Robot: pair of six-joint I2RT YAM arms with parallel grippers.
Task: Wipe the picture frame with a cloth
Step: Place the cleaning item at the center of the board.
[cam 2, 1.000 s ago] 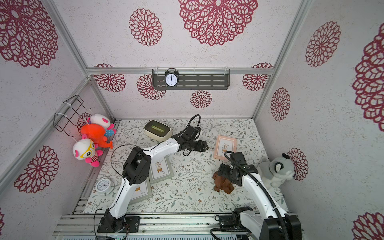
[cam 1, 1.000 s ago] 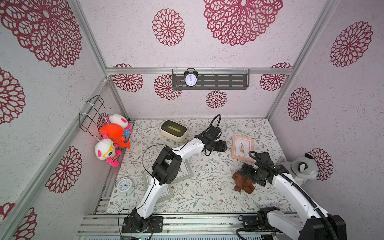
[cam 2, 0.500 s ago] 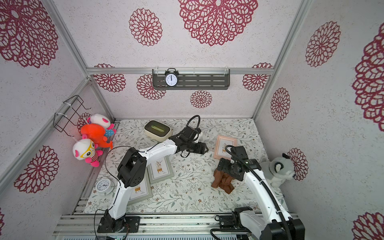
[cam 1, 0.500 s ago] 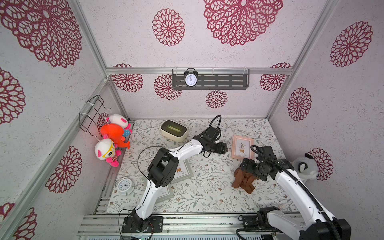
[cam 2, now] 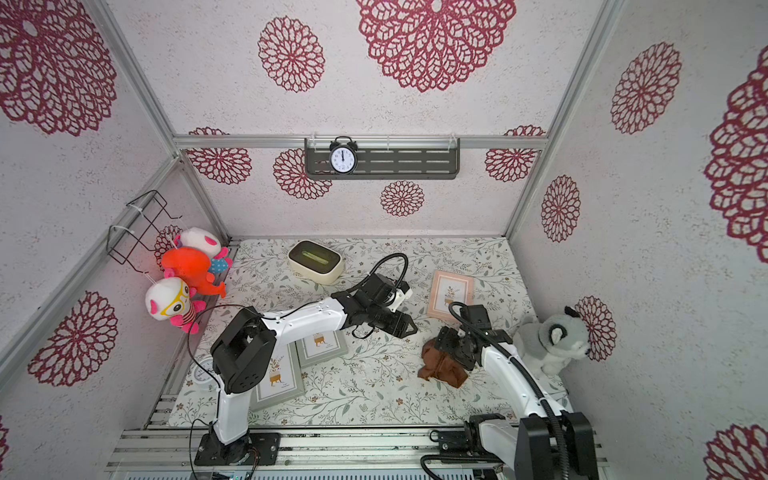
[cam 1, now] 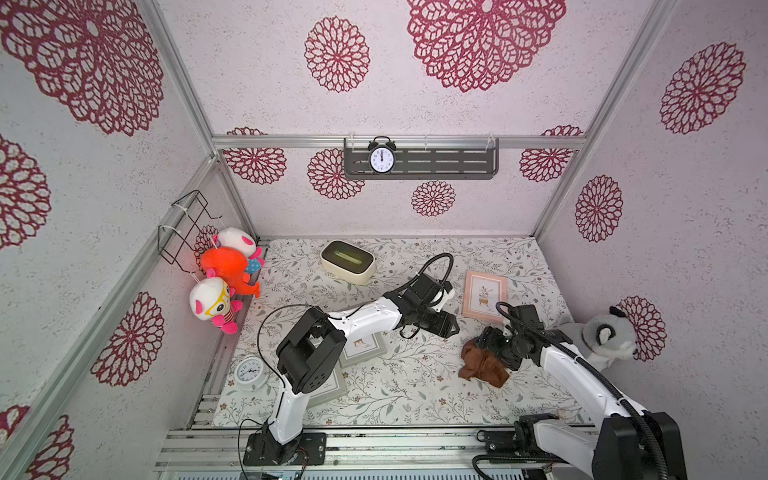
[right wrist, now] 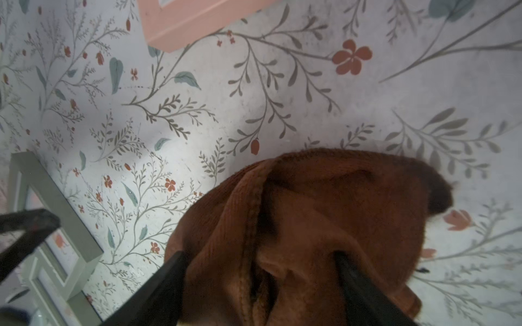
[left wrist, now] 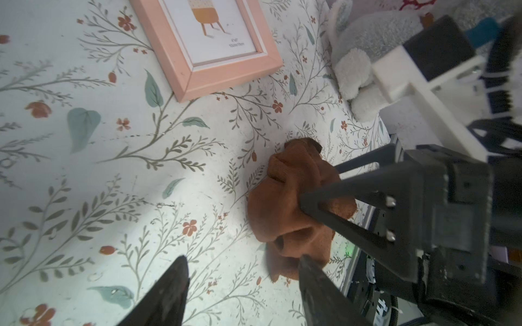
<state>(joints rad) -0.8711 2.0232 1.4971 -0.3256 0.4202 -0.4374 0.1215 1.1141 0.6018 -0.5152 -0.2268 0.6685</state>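
1. Pick-up step: the right gripper [right wrist: 258, 262] stands wide, astride the crumpled cloth [right wrist: 339, 197] on the desk [right wrist: 254, 98]; no firm pinch shows.
2. The left gripper [left wrist: 243, 271] is wide and empty.
3. Next: close, lift, and carry to the pink picture frame [cam 1: 485, 294] ahead of it.

White links [cam 1: 365, 318], black joints [cam 1: 309, 357] — black cables [cam 1: 440, 254], apparently sheathed.

floral tabletop [cam 1: 407, 386] | on it: cloth [cam 1: 482, 365], pink frame [cam 1: 484, 295], two grey frames [cam 2: 278, 374], box [cam 1: 348, 262], clock [cam 1: 249, 372], plush [cam 1: 598, 340]
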